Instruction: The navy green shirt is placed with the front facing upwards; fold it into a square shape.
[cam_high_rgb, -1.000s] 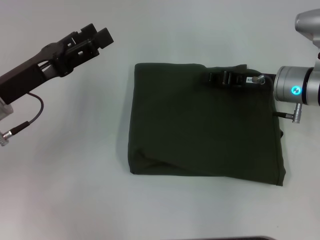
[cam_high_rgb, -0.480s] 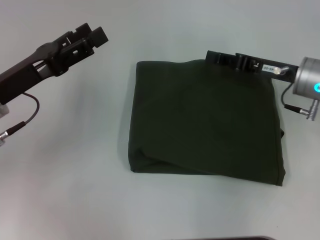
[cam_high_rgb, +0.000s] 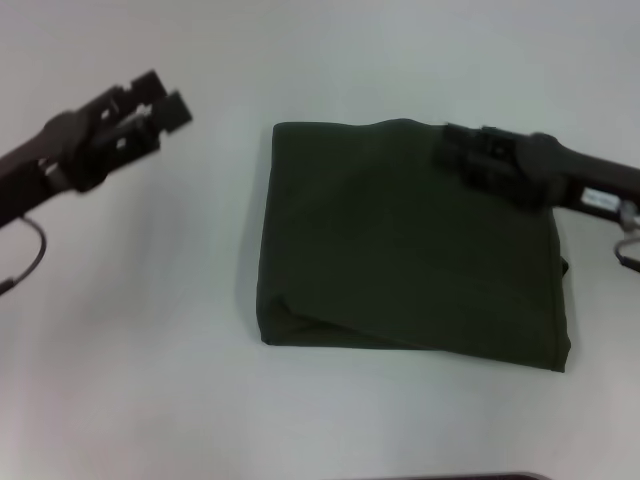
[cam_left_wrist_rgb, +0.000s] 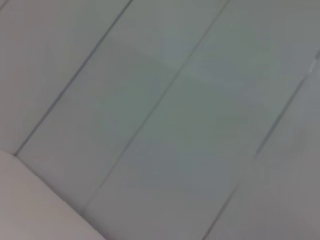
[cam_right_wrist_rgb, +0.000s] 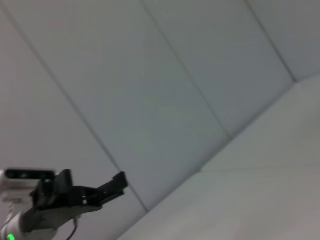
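The navy green shirt (cam_high_rgb: 400, 250) lies on the white table, folded into a rough square with its plain side up and no lettering showing. My right gripper (cam_high_rgb: 462, 152) hangs blurred above the shirt's far right corner, its arm reaching in from the right; nothing is seen in it. Well to the left of the shirt, my left gripper (cam_high_rgb: 165, 95) is raised over bare table, open and empty. The right wrist view shows that same left gripper (cam_right_wrist_rgb: 116, 183) far off. Neither wrist view shows the shirt.
The white table (cam_high_rgb: 150, 350) stretches around the shirt on all sides. A dark strip (cam_high_rgb: 450, 477) runs along the near edge. Both wrist views face pale wall panels (cam_left_wrist_rgb: 175, 125).
My right arm has lifted off the shirt's far edge and turned, its gripper now above the far right corner. The left arm has drawn back to the left. The shirt has not moved.
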